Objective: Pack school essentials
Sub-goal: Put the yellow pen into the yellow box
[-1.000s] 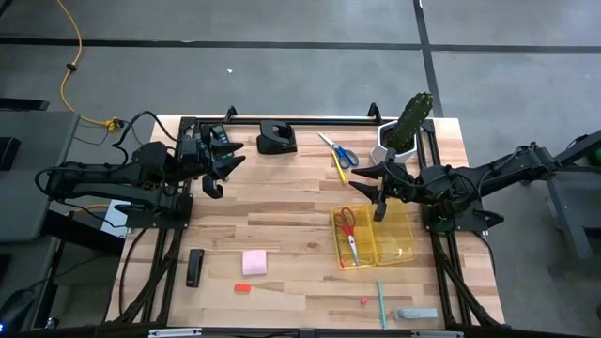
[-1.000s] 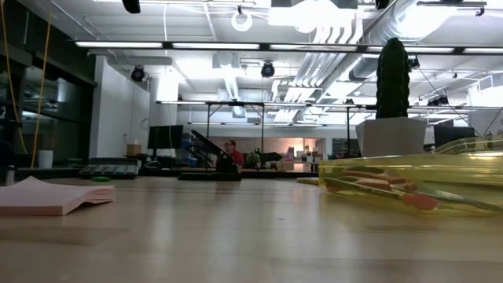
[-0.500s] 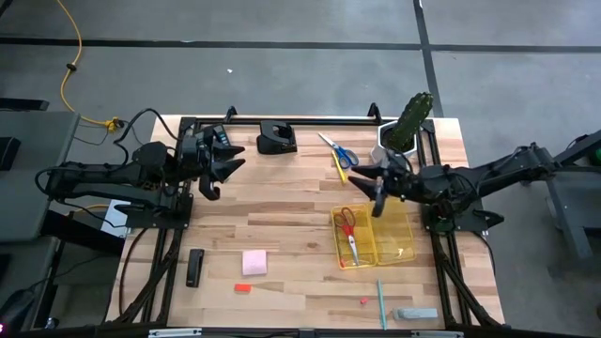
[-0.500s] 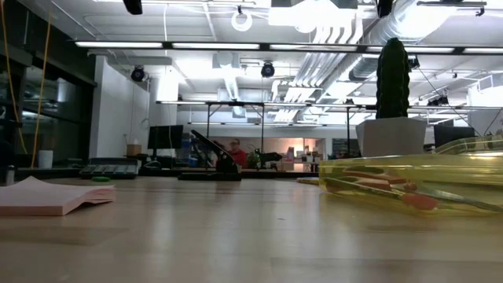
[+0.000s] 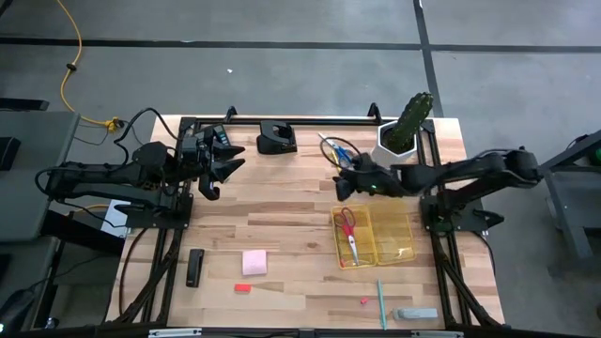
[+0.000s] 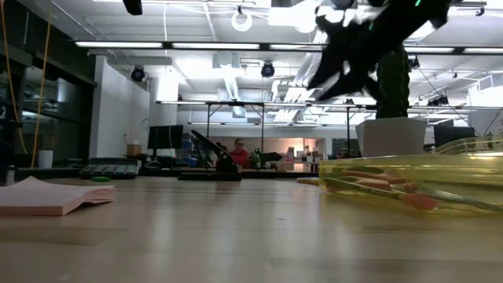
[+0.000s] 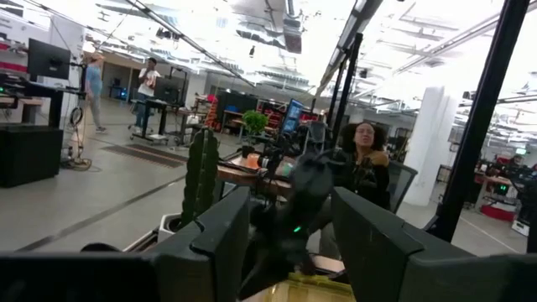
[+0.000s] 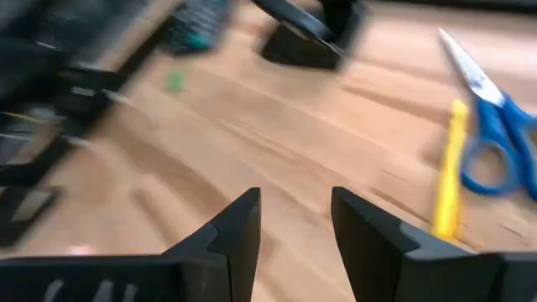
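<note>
Over the pale wooden slatted table (image 5: 291, 225), the right gripper (image 5: 344, 185) is held above the boards with its jaws spread and nothing between them. Just beyond its fingertips, toward the table's far edge, the blue-handled scissors (image 5: 338, 150) and the thin yellow pen (image 8: 449, 172) are seen lying side by side, touching or nearly so; their long axes run roughly in line with the gripper's reach, slanting away from it. By position, the right arm is judged the nearer one for either of them. Beside the right gripper, toward the near edge, the clear yellow plastic tray (image 5: 399, 246) is found, with the red-handled scissors (image 5: 348, 228) already lying in its compartment on the gripper's side. Behind the right wrist stands the green cactus in a white pot (image 5: 402, 131), close enough that the arm's swing could brush it. Farther off across the table lie the square pink sticky pad (image 5: 254, 262) and a thin teal pen (image 5: 381, 305). The left gripper (image 5: 214, 169) waits at the opposite side, parted and empty, well apart from all stationery.
</note>
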